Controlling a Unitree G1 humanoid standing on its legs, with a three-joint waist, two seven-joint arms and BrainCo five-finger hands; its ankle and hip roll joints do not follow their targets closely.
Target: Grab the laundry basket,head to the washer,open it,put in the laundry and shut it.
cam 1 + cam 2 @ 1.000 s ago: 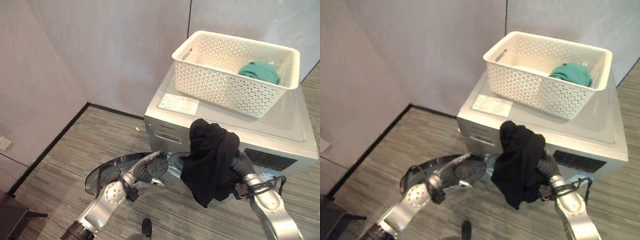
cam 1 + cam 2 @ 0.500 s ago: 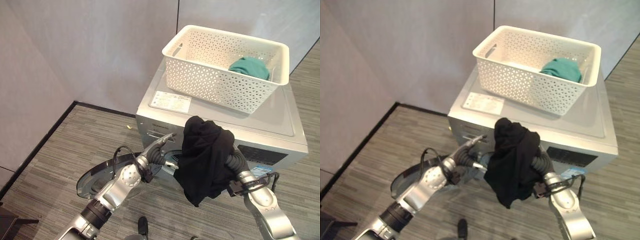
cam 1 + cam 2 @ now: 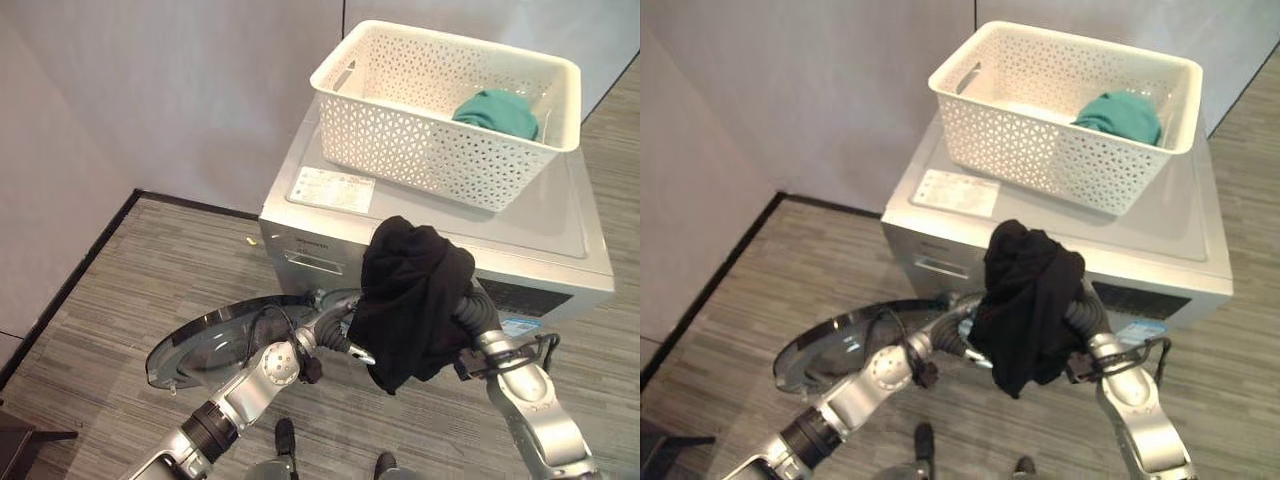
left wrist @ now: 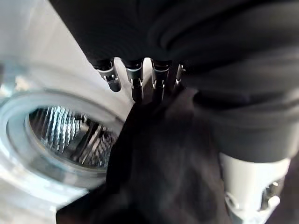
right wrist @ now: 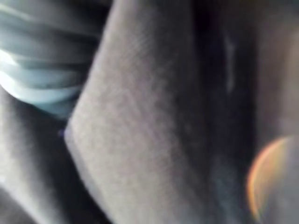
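The right robot hand [image 3: 470,318] is buried under the black garment [image 3: 412,300] draped over it, so its fingers cannot be made out; the left robot hand [image 4: 140,81] reaches beneath that cloth with straight fingers touching it, before the washer [image 3: 560,240] drum opening [image 4: 70,137]; the round door [image 3: 215,340] hangs open; the white laundry basket [image 3: 400,140] sits atop the washer, holding a green garment [image 3: 497,110].

Soft even light, blurred wrist views
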